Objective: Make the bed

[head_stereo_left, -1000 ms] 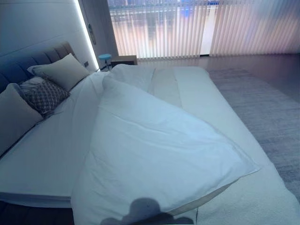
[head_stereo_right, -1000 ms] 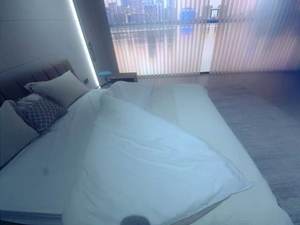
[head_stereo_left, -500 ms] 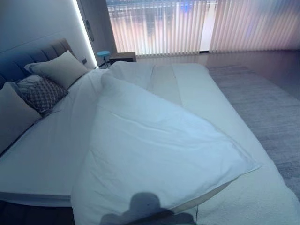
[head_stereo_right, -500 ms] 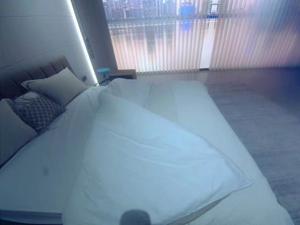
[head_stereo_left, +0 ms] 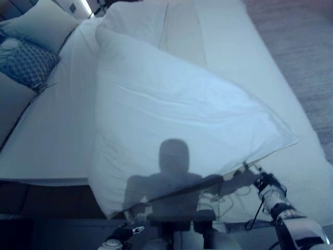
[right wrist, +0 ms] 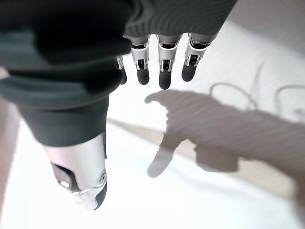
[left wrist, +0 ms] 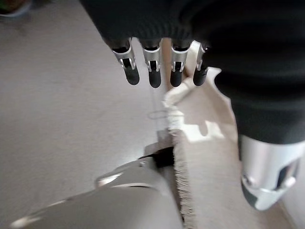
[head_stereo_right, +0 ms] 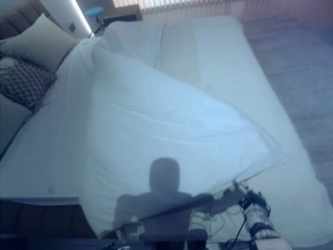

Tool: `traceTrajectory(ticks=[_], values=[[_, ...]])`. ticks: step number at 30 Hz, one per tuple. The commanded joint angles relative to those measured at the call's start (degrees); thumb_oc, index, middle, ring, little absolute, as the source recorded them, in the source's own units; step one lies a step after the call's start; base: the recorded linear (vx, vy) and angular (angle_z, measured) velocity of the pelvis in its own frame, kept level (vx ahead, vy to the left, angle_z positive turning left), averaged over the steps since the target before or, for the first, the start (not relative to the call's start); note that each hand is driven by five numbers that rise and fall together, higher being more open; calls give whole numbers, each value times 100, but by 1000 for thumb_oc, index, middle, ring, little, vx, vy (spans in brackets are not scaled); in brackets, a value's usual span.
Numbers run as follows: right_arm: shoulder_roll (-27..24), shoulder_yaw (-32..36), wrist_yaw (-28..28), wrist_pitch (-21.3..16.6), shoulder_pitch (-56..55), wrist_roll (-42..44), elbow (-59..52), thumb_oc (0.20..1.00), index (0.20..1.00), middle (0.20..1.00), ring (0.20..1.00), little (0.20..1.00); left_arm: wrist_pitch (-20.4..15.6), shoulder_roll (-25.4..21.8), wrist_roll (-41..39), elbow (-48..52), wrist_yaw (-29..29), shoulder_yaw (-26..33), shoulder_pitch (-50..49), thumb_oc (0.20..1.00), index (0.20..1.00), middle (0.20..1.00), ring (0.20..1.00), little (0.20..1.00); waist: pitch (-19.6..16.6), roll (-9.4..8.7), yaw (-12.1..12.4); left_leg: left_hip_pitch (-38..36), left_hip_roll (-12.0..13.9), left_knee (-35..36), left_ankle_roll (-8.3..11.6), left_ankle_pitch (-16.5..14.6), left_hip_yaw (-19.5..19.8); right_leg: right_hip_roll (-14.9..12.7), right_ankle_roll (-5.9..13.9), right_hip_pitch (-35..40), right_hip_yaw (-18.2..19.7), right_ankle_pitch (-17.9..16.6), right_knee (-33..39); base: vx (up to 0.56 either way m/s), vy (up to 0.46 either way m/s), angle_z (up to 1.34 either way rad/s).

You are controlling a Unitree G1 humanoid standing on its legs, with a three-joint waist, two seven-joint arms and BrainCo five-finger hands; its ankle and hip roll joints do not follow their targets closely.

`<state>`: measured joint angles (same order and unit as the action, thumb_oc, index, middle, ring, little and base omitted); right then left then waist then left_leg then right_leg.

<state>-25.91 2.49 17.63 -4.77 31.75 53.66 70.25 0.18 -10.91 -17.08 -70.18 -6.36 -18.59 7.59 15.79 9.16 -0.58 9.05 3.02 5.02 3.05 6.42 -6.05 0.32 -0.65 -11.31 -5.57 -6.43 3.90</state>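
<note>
- The quilt (head_stereo_left: 171,120) lies crooked on the bed (head_stereo_left: 291,177). It is bunched across the middle, and one corner (head_stereo_left: 291,139) points to the bed's foot.
- The near edge of the quilt lies along the long side of the bed, close in front of you.
- Your right hand (head_stereo_left: 265,183) is low at the long side of the bed, just beside that near edge. Its fingers (right wrist: 162,71) are straight and loose, and it holds nothing.
- Your left hand (left wrist: 157,62) hangs low by the floor (left wrist: 62,109), near a rug's fringed edge (left wrist: 183,162). Its fingers are straight too, and it holds nothing.
- I think the step now is to reach for the quilt's near edge. Take the cloth with the fingers on top and the thumb under it.
- Grab near a corner, not the middle, so the quilt pulls flat.
- Bring the left hand up to the other end of the same edge. Two hands well apart should keep the pull even.
- Pull slowly and straight. A fast tug could drag the whole quilt off the bed.
- Leave the pillows (head_stereo_right: 39,44) at the head of the bed alone.
</note>
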Motion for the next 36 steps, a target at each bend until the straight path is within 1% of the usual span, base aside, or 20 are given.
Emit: traceTrajectory(ticks=[1, 2, 3, 6, 10, 13, 14, 17, 18, 23, 26, 29, 30, 31, 32, 33, 35, 36], values=[[-245, -8, 176, -231, 587, 103, 127, 1000, 1000, 1000, 1000, 1000, -71, 15, -173, 51, -123, -252, 204, 1000, 1000, 1000, 1000, 1000, 146, -320, 165, 54, -488, -2, -57, -280, 175, -296, 620, -286, 128, 274, -458, 16, -19, 5], [-247, -9, 173, -231, 591, 104, 130, 1000, 1000, 1000, 1000, 1000, -70, 16, -173, 51, -124, -251, 206, 1000, 1000, 1000, 1000, 1000, 145, -318, 164, 57, -488, -2, -56, -280, 176, -296, 620, -290, 128, 274, -460, 8, -34, 9], [-445, -25, 218, -201, 867, 41, 223, 1000, 1000, 1000, 1000, 1000, -65, 37, -231, 181, -110, -349, 188, 1000, 1000, 1000, 1000, 1000, 238, -249, 202, 158, -492, -2, -48, -244, 212, -301, 606, -388, 102, 278, -476, 5, -38, 6], [-725, -124, 248, -157, 1228, -68, 354, 1000, 1000, 1000, 1000, 1000, -84, 72, -331, 383, -107, -497, 165, 1000, 1000, 1000, 1000, 1000, 388, -154, 245, 348, -512, -2, -39, -186, 288, -302, 587, -565, 72, 287, -530, 5, -42, 8], [-1023, -249, 310, -130, 1653, -198, 437, 1000, 1000, 1000, 1000, 1000, -112, 111, -479, 633, -110, -638, 176, 1000, 1000, 1000, 1000, 1000, 588, -74, 289, 630, -543, -2, -27, -102, 389, -284, 559, -858, 10, 272, -622, -26, -34, 13], [-1136, -346, 341, -144, 1939, -216, 438, 1000, 1000, 1000, 1000, 1000, -121, 125, -559, 789, -109, -746, 179, 1000, 1000, 1000, 1000, 1000, 711, -64, 328, 802, -549, -2, -24, -70, 443, -263, 554, -1020, -1, 232, -625, -30, -42, 10], [-1253, -437, 340, -131, 2115, -264, 499, 1000, 1000, 1000, 1000, 1000, -117, 127, -552, 835, -105, -827, 191, 1000, 1000, 1000, 1000, 1000, 769, -64, 351, 931, -543, -2, -16, -35, 460, -256, 556, -1135, -5, 199, -637, -28, -37, 12], [-1330, -532, 312, -102, 2282, -309, 561, 1000, 1000, 1000, 1000, 1000, -120, 133, -545, 903, -97, -880, 209, 1000, 1000, 1000, 1000, 1000, 804, -52, 365, 1032, -539, -2, -16, -11, 480, -256, 556, -1232, -14, 193, -661, -14, -30, 5], [-1428, -624, 319, -87, 2486, -367, 645, 1000, 1000, 1000, 1000, 1000, -123, 129, -559, 979, -96, -952, 232, 1000, 1000, 1000, 1000, 1000, 886, -37, 394, 1114, -536, -2, -8, -7, 519, -240, 557, -1334, -19, 204, -698, -35, -22, -2], [-1717, -943, 354, 41, 3071, -652, 941, 1000, 1000, 1000, 1000, 1000, -179, 105, -655, 1257, -137, -1119, 282, 1000, 1000, 1000, 1000, 1000, 1044, -7, 472, 1443, -544, -2, 1, 87, 576, -225, 554, -1665, -50, 126, -756, -41, -24, 1], [-1894, -1108, 425, 200, 3458, -732, 1234, 1000, 1000, 1000, 1000, 1000, -213, 83, -721, 1433, -245, -1195, 369, 1000, 1000, 1000, 1000, 1000, 1151, 0, 500, 1647, -549, -2, 15, 150, 582, -219, 553, -1863, -85, 85, -776, -51, -31, 2], [-1897, -1184, 492, 269, 3735, -693, 1356, 1000, 1000, 1000, 1000, 1000, -227, 81, -785, 1558, -327, -1235, 414, 1000, 1000, 1000, 1000, 1000, 1224, 8, 512, 1788, -549, -2, 23, 180, 591, -219, 551, -2002, -100, 73, -795, -46, -22, -1], [-1877, -1303, 525, 331, 3922, -736, 1323, 912, 912, 912, 912, 912, -243, 56, -803, 1688, -379, -1278, 421, 1000, 1000, 1000, 1000, 1000, 1308, 8, 522, 1891, -536, -2, 31, 216, 590, -219, 546, -2124, -117, 66, -836, -41, -10, -2], [-1886, -1348, 526, 347, 3987, -783, 1311, 774, 774, 774, 774, 774, -251, 46, -827, 1734, -391, -1299, 424, 1000, 1000, 1000, 1000, 1000, 1348, 14, 526, 1928, -530, -2, 34, 236, 596, -222, 544, -2167, -129, 66, -855, -45, -19, 0], [-1852, -1362, 524, 344, 4022, -732, 1247, 391, 391, 391, 391, 391, -253, 52, -870, 1776, -395, -1292, 423, 1000, 1000, 1000, 1000, 1000, 1383, 19, 531, 1967, -527, -2, 33, 249, 601, -225, 543, -2207, -136, 68, -869, 0, 0, 0], [-1834, -1390, 529, 309, 4035, -717, 1179, 200, 200, 200, 200, 200, -258, 55, -891, 1775, -394, -1289, 425, 1000, 1000, 1000, 1000, 1000, 1399, 9, 531, 1990, -528, -2, 35, 259, 605, -227, 543, -2229, -143, 65, -870, 0, 0, 0], [-1807, -1396, 545, 276, 4024, -677, 1098, 200, 200, 200, 200, 200, -267, 62, -917, 1797, -395, -1287, 415, 1000, 1000, 1000, 1000, 1000, 1400, -4, 524, 2006, -529, -2, 36, 268, 615, -226, 544, -2260, -151, 64, -876, 0, 0, 0], [-1619, -1322, 517, -27, 3922, -337, 636, 200, 200, 200, 200, 200, -247, 125, -985, 1772, -369, -1319, 454, 1000, 1000, 1000, 1000, 1000, 1400, -49, 494, 1976, -533, -2, 31, 262, 625, -232, 557, -2225, -169, 73, -868, 0, 0, 0]])
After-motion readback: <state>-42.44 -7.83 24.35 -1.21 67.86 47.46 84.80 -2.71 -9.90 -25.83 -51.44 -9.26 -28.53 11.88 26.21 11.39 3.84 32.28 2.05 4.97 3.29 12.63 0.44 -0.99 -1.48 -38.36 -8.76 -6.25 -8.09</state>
